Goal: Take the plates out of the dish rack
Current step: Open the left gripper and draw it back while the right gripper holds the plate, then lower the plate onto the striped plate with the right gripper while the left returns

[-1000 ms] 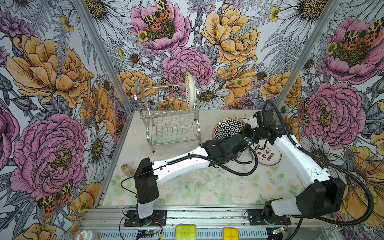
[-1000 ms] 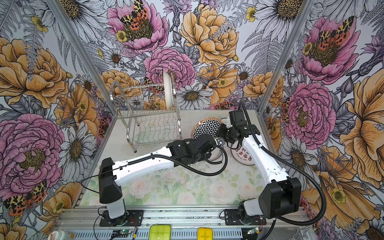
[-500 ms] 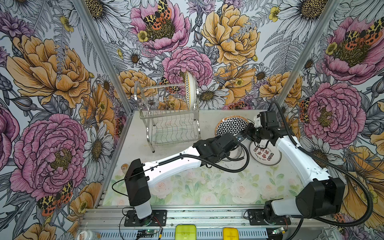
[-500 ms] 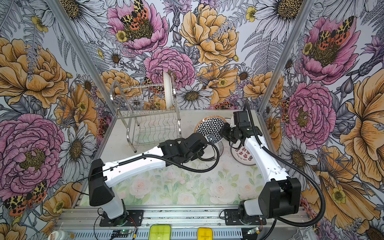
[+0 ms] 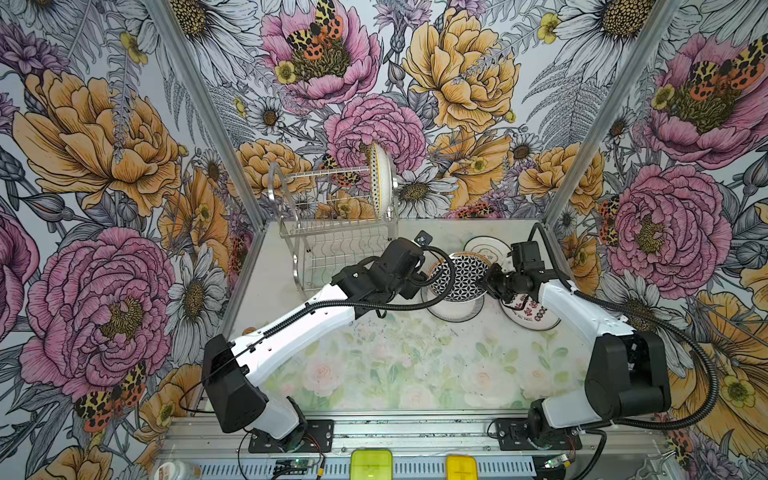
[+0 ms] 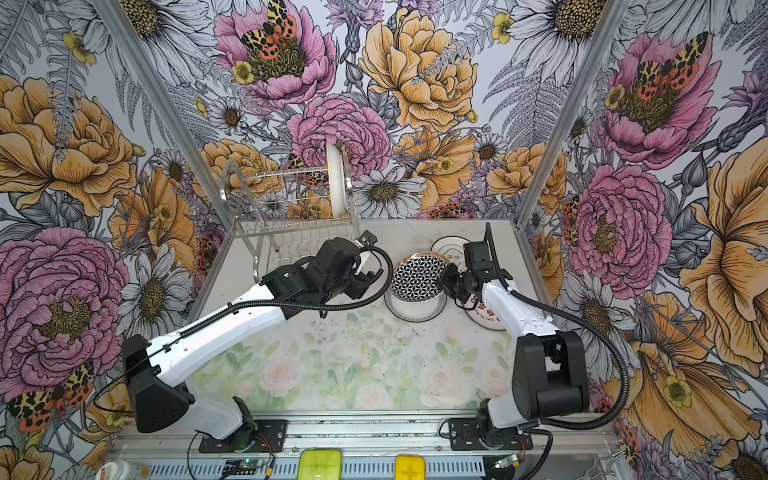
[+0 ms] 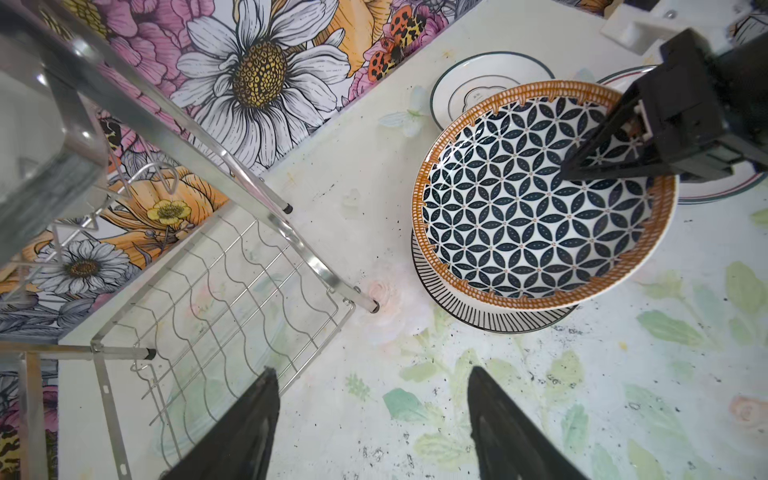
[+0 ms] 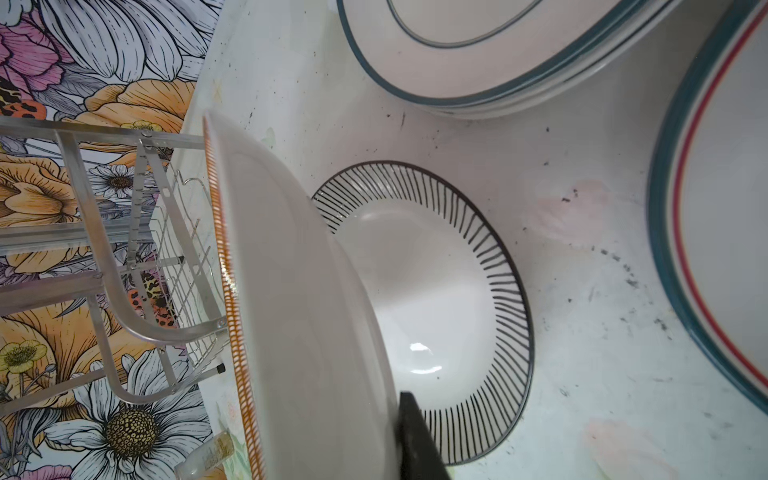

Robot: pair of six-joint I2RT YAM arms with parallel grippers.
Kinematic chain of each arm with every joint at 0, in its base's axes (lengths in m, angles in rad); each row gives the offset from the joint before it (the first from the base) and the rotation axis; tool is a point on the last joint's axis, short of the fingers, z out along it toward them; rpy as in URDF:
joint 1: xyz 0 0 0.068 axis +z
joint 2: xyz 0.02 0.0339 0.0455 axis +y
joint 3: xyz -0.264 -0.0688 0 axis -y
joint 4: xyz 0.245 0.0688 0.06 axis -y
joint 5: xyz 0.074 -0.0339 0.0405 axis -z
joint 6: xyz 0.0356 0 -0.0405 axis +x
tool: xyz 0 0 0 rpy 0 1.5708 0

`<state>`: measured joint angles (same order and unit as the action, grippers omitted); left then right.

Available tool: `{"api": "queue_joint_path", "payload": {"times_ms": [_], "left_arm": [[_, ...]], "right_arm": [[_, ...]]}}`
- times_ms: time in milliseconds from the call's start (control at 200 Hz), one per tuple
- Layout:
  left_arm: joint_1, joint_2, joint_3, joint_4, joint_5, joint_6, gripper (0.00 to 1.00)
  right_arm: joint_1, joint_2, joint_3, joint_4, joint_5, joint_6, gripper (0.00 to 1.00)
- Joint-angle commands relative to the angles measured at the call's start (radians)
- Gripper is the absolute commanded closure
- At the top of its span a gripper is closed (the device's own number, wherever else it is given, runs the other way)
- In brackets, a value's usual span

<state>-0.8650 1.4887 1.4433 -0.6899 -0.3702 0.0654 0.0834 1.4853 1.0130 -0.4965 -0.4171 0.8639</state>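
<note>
Trouble is likeliest at the stack. In both top views the right fingers [image 5: 485, 281] are clamped on the edge of a round ceramic plate with a navy petal lattice and a woven orange rim [image 5: 465, 274]. They hold it tilted over a white ceramic plate edged with black radial stripes [image 5: 453, 313], which lies flat on the pale floral surface [image 5: 395, 365]. Let go from that slant, it could clatter down, chip either rim or skid off-centre. Two more white plates lie close by, one dark-rimmed [image 5: 486, 246] and one with red characters [image 5: 528, 318], so a slide would hit them. The shiny steel wire dish rack [image 5: 332, 224] holds one upright white plate with a yellow, black-dotted edge [image 5: 379, 178] at the right end of its upper tier. The left arm's black cable [image 5: 452, 270] loops across the lattice plate. Whether it touches I cannot tell, but it might snag.

From the left wrist, the left fingers [image 7: 249, 424] are spread wide and empty. They hover above bare surface just beside the rack's wavy lower shelf [image 7: 232, 299] and near a leg [image 7: 357, 291]. A careless swing could hook the wire, drag the rack and topple the plate on the upper tier.

From the right wrist, one finger [image 8: 415, 440] shows against the lattice plate's white underside [image 8: 299, 311], near its edge. So shallow a pinch may slip.
</note>
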Motion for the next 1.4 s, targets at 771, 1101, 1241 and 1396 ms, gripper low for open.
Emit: {"api": "queue_joint_path", "payload": {"times_ms": [771,1101,1241,1396], "left_arm": [[0.098,-0.166,-0.121,0.160,0.127,-0.147,0.25],[0.122,-0.202,-0.143,0.179,0.116,-0.168,0.23],[0.126,-0.209,-0.147,0.180,0.112,-0.168,0.23],[0.128,-0.215,-0.149,0.178,0.101,-0.171,0.23]], "right_arm": [[0.022,0.100,-0.025,0.185,-0.071,0.029,1.00],[0.031,0.104,-0.056,0.184,-0.051,0.030,1.00],[0.035,0.107,-0.063,0.183,-0.045,0.026,1.00],[0.040,0.116,-0.064,0.170,-0.032,0.024,0.93]]}}
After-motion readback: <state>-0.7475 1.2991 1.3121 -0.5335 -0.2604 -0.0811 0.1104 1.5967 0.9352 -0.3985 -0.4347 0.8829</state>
